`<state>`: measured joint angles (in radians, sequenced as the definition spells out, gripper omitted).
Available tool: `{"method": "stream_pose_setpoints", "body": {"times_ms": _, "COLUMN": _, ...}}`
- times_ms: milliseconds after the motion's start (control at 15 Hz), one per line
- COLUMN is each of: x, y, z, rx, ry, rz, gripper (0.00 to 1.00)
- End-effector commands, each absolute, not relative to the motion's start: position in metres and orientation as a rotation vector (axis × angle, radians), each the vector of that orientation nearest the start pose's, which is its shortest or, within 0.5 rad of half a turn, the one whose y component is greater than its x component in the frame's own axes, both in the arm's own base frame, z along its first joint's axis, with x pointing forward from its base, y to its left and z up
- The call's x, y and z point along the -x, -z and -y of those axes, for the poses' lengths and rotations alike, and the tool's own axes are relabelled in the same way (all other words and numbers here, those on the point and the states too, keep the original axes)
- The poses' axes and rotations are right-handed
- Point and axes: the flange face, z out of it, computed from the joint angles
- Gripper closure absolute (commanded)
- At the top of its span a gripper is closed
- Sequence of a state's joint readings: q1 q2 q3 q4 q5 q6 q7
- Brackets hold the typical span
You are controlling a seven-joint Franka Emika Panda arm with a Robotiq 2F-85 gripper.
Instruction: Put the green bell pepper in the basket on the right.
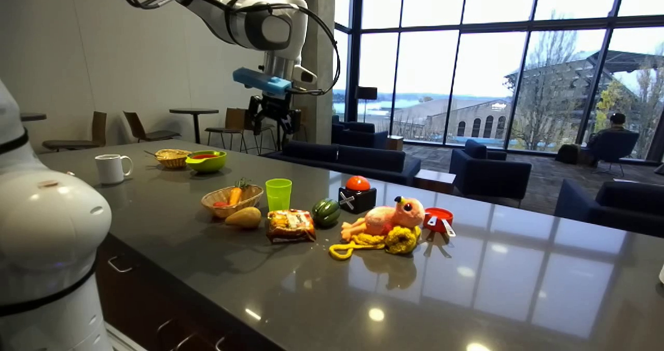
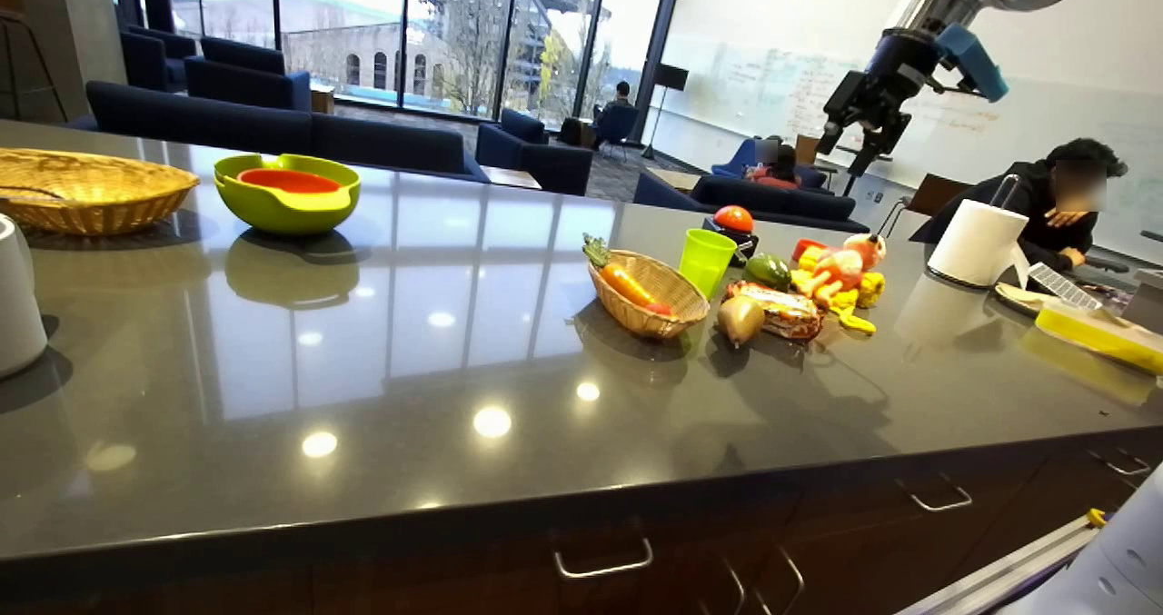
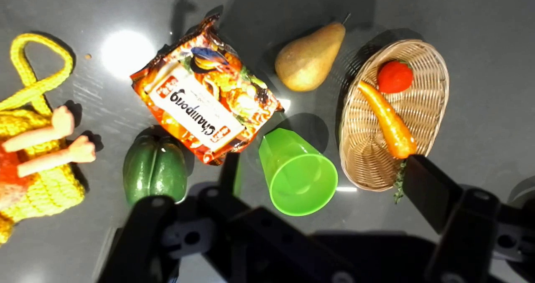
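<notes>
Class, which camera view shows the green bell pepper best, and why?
The wrist view: the green bell pepper looks largest there, grooves clear, though the gripper hides a bit of its edge. Both exterior views show it smaller; in an exterior view, the food packet partly covers it.

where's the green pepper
In the wrist view, the pepper is on the left, between the pink toy and the cup, beside the noodle packet.

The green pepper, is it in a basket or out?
Out. The green bell pepper sits on the grey counter, beside the Champong packet.
</notes>
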<state>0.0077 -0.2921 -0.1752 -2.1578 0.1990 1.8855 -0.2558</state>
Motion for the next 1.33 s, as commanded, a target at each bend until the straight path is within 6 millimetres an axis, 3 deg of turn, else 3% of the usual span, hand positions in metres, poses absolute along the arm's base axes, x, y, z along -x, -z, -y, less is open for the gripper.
{"method": "stream_pose_setpoints", "body": {"times_ms": 0, "x": -0.494, "y": -0.509, "z": 0.076, "rx": 2.933, "ry": 0.126, "rz": 0.106, "gripper": 0.00}}
{"method": "stream_pose_setpoints", "body": {"times_ms": 533, "x": -0.568, "y": -0.464, "z": 0.102, "rx": 2.982, "ry": 0.138, "rz": 0.109, "gripper": 0.00}}
{"method": "stream_pose_setpoints", "body": {"times_ms": 1000, "x": -0.633, "y": -0.453, "z": 0.117, "rx": 3.011, "ry": 0.168, "rz": 0.075, "gripper": 0.00}}
{"method": "stream_pose_setpoints", "body": {"times_ms": 1067, "x": -0.613, "y": -0.451, "z": 0.112, "rx": 3.007, "ry": 0.156, "rz": 0.083, "gripper": 0.00}}
{"method": "stream_pose_setpoints", "body": {"times_ms": 1267, "x": -0.619, "y": -0.443, "z": 0.112, "rx": 3.006, "ry": 0.142, "rz": 0.085, "gripper": 0.00}}
